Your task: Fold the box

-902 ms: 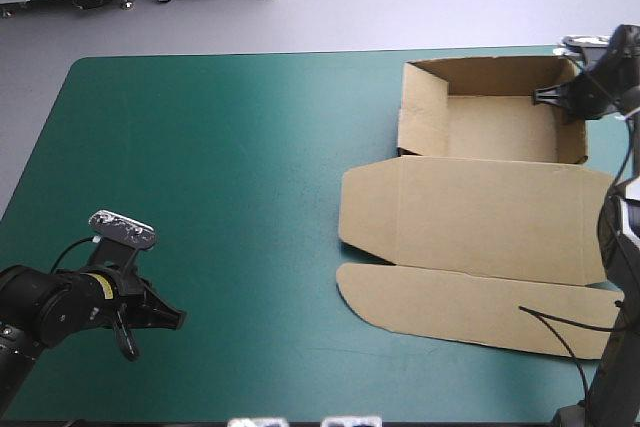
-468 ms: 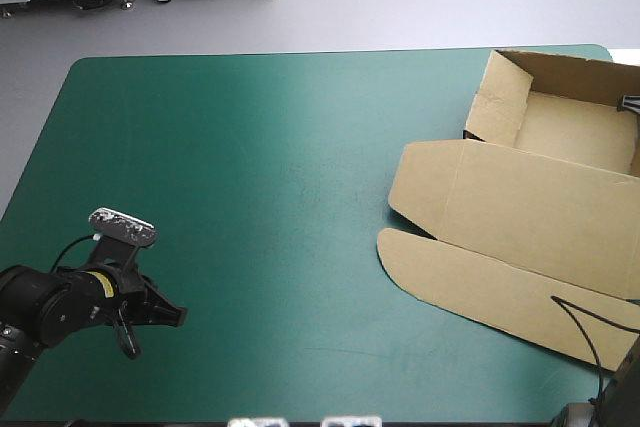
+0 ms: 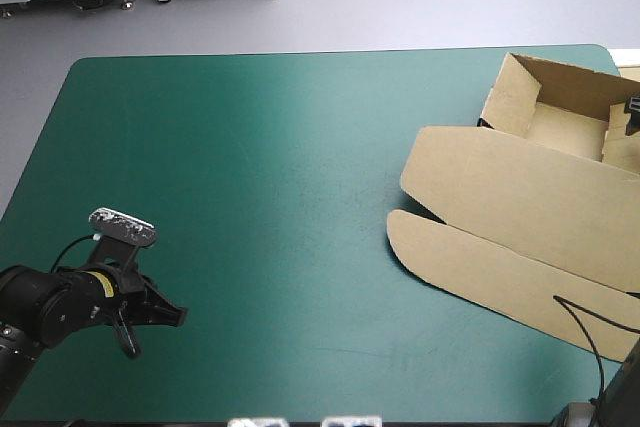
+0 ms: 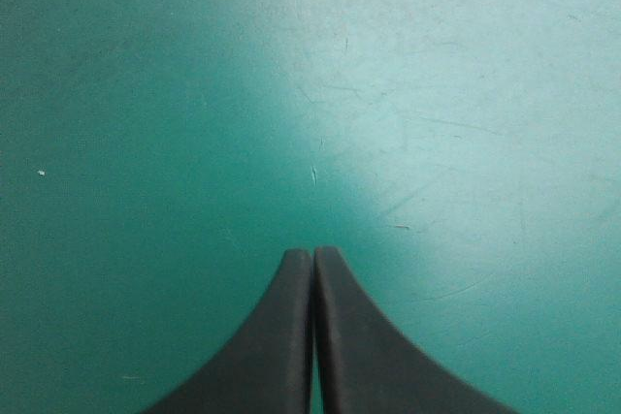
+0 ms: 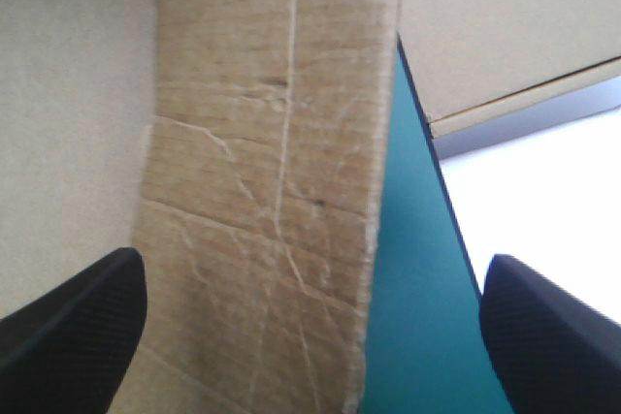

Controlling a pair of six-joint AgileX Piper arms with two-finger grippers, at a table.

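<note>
The brown box [image 3: 520, 197] lies at the table's right side, turned slightly, and runs out of the high view on the right. Its tray [image 3: 560, 117] has raised walls at the far right corner. The lid [image 3: 510, 272] lies flat toward the front. My right gripper [image 3: 632, 107] barely shows at the tray's right wall. In the right wrist view this gripper [image 5: 312, 261] is open, its black fingers wide apart, with the upright box wall [image 5: 272, 143] between them and untouched. My left gripper [image 3: 175, 315] rests shut at the front left, far from the box, over bare teal-green cover [image 4: 312, 254].
The table's right edge [image 5: 437, 172] runs close beside the box wall, with pale floor beyond it. A wide stretch of teal-green cover [image 3: 260, 177] separates my left gripper from the box.
The box has slid toward the table's right edge and turned a little. My right gripper, shut on the tray wall earlier, now stands open. The left arm has not moved.
</note>
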